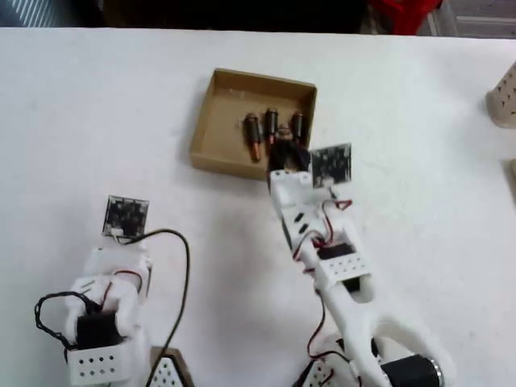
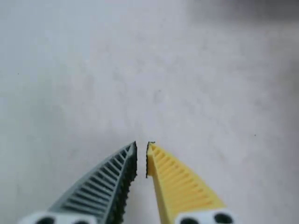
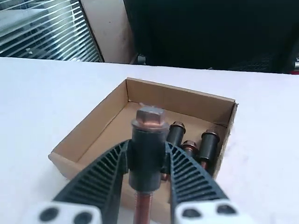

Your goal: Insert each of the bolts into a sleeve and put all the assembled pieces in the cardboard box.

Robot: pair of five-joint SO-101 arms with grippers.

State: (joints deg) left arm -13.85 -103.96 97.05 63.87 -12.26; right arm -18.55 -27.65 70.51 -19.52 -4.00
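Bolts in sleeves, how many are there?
5. Four sleeved bolts lie side by side in the cardboard box; the fifth bolt is held in the right gripper by the box's edge. None looks hidden.

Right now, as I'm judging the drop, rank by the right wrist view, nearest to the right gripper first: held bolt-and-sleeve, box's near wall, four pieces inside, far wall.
1. Held bolt-and-sleeve, clamped in the right gripper.
2. Cardboard box's near wall, just beyond it.
3. Four assembled pieces, lying inside the box.
4. Far wall, behind those pieces.
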